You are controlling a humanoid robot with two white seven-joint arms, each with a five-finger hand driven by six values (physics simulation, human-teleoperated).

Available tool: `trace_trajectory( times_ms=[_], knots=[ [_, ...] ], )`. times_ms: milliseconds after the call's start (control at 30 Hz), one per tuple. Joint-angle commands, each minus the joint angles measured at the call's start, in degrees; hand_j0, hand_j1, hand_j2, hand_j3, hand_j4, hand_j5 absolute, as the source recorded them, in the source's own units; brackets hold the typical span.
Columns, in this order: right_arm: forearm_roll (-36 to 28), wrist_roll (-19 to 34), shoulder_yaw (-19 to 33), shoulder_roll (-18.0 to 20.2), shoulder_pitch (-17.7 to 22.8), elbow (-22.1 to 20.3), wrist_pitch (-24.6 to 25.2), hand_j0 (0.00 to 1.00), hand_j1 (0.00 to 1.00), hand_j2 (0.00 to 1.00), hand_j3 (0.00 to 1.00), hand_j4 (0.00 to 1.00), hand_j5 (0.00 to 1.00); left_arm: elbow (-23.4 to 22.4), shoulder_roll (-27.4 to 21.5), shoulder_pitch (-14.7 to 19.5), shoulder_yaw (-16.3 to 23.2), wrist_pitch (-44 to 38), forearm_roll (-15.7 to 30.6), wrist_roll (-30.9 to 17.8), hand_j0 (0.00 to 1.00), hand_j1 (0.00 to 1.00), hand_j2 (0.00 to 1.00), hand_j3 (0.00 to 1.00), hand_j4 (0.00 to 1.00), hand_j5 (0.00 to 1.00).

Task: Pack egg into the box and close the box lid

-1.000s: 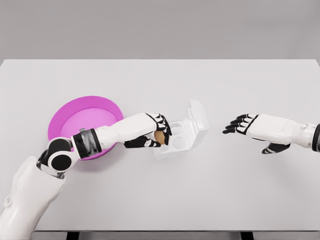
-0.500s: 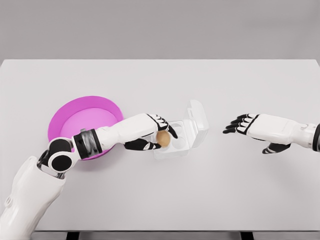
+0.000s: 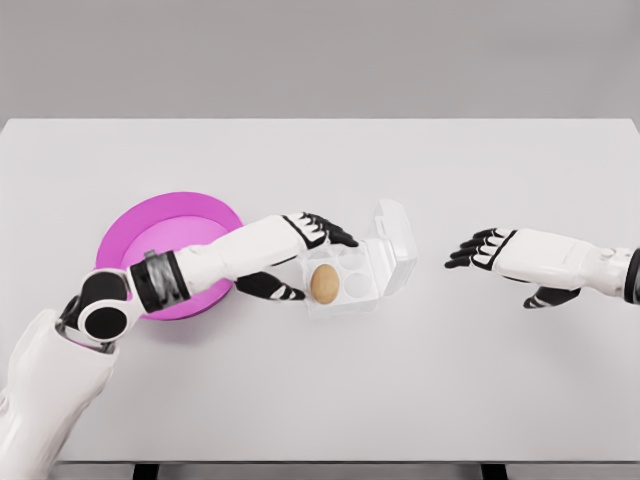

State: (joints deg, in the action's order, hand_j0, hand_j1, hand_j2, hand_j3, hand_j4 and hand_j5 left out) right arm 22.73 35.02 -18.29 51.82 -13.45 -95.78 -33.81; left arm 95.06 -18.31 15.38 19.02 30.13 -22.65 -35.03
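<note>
Egg [image 3: 323, 283], seated in the near-left cell of the open box [image 3: 352, 275], long axis upright; lid [image 3: 393, 236] is found between released left hand [image 3: 300, 258] and spread right hand [image 3: 490, 250], the left hand being nearer.

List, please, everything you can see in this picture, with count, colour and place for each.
egg: one, brown, in the front left cup of the box.
box: one, clear plastic, middle of the table, lid up at its right rear side.
plate: one, magenta, left part of the table, partly under the left forearm.
table: one, white, fills most of the view.
left hand: one, white with black fingers, open, just left of the box, not holding the egg.
right hand: one, white with black fingers, open, right of the box, apart from it.
</note>
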Motion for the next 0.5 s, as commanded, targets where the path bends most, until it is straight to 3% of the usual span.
trace_trajectory(
  times_ms=[0, 133, 233, 267, 367, 467],
  knots=[
    [-0.3, 0.0, 0.0, 0.1, 0.0, 0.0, 0.1, 1.00, 1.00, 1.00, 1.00, 1.00, 1.00, 0.9, -0.8, 0.0, -3.4, 4.9, 1.6, 0.0, 1.00, 1.00, 1.00, 1.00, 1.00, 1.00],
    [-0.3, 0.0, 0.0, -0.1, -0.2, 0.0, 0.4, 1.00, 1.00, 1.00, 1.00, 1.00, 1.00, 1.6, -4.1, -1.4, -11.3, 4.9, 6.5, 0.0, 1.00, 1.00, 1.00, 1.00, 1.00, 1.00],
    [-0.3, 0.0, 0.0, -1.0, -0.4, 0.0, 0.5, 1.00, 1.00, 1.00, 1.00, 1.00, 1.00, 0.3, -14.2, -2.5, -16.7, 4.9, 16.1, 0.0, 1.00, 1.00, 1.00, 1.00, 1.00, 1.00],
    [-0.3, 0.0, 0.0, -2.3, -0.5, 0.0, 0.5, 1.00, 1.00, 1.00, 1.00, 1.00, 1.00, -2.4, -16.8, -3.3, -18.5, 4.9, 17.3, 0.0, 1.00, 1.00, 1.00, 1.00, 1.00, 1.00],
    [-0.2, 0.0, 0.0, -3.0, -0.6, -0.1, 0.5, 1.00, 1.00, 1.00, 1.00, 1.00, 1.00, -10.7, -20.6, -3.3, -23.8, 4.9, 16.7, 0.0, 1.00, 1.00, 1.00, 1.00, 1.00, 1.00],
    [-0.2, 0.0, -0.1, -3.7, -0.6, -1.2, 0.5, 1.00, 1.00, 1.00, 1.00, 1.00, 1.00, -13.3, -21.9, -3.4, -25.3, 4.9, 14.7, 0.0, 1.00, 1.00, 1.00, 1.00, 1.00, 1.00]
  ],
)
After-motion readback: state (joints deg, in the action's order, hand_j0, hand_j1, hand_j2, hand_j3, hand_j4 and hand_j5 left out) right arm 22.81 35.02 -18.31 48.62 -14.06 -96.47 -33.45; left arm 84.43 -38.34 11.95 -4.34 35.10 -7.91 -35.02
